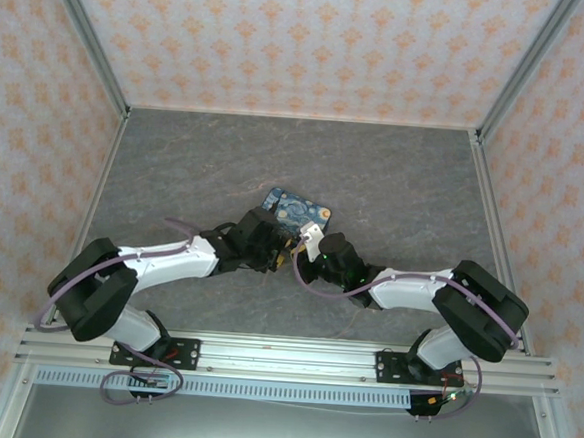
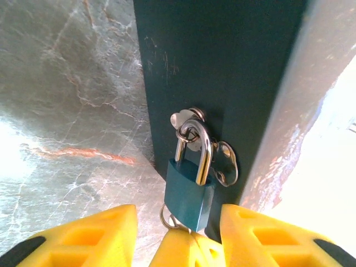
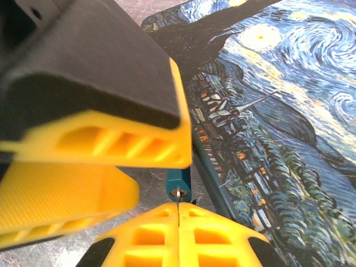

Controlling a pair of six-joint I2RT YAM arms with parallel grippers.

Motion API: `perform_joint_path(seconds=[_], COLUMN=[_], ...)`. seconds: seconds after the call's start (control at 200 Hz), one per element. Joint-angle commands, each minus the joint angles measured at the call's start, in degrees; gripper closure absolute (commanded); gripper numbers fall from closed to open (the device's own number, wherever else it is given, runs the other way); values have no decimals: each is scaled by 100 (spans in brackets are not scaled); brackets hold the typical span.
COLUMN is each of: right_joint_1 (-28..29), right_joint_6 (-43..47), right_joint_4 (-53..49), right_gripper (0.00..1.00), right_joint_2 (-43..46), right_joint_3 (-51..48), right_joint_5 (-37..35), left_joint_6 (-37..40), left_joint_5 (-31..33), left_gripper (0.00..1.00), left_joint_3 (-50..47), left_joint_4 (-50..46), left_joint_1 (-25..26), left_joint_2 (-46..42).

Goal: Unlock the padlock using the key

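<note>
Two claws meet at the small padlock (image 2: 189, 192), hanging from a hasp (image 2: 225, 161) on the side of the box (image 3: 278, 111); left claw (image 1: 273, 244) open astride it; right claw (image 3: 178, 212) pinched shut beneath, likely on the hidden key; light, slippery metal, best held by its body.

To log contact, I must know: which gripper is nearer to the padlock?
Right. The right gripper, shut, reaches the keyhole end of the padlock; the left gripper, open, flanks it, apart.

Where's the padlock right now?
In the left wrist view the padlock hangs from the hasp on the box's dark side, between the open fingers of the left gripper; the closed tips of the right gripper sit at its bottom end.
</note>
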State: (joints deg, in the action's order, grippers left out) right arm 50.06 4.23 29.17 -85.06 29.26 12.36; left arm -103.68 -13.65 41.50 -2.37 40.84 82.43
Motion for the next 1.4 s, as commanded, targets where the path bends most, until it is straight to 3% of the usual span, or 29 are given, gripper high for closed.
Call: perform_joint_path(seconds=[0.0,0.13,0.265,0.415,0.54,0.746,1.006,1.216,1.391], right_joint_1=[-33,-32,-32,-34,-32,-34,-34,-32,-32], right_joint_6=[-163,-298,-616,-1144,-1320,-1310,-1299,-1319,-1324], right_joint_4=[36,67,187,296,361,309,230,212,201], right_gripper=[100,100,100,100,100,100,100,100,100], right_joint_2=[-49,-61,-57,-51,-88,-117,-153,-143,-134], right_joint_3=[116,100,63,30,1,10,45,37,37], right_joint_5=[-107,-111,-91,-11,32,-36,-54,-126,-132], left_joint_6=[3,254,917,2332,3506,4942,6402,7121,7157], left_joint_5=[100,261,628,1169,1202,-110,-1498,-1611,-2024], left_gripper=[50,43,23,8,0,0,0,7,17], left_joint_3=[-189,-302,-272,-111,-219,133,1539,2380,2615], left_joint_4=[-349,-661,-1126,-1680,-1454,-1070,-1177,-1617,-1493], left_joint_1=[-148,-331,-598,-1013,-1508,-2437,-2524,-2525,-2528], left_joint_2=[-366,-834,-1423,-1981,-2315,-1850,9,1218,1926])
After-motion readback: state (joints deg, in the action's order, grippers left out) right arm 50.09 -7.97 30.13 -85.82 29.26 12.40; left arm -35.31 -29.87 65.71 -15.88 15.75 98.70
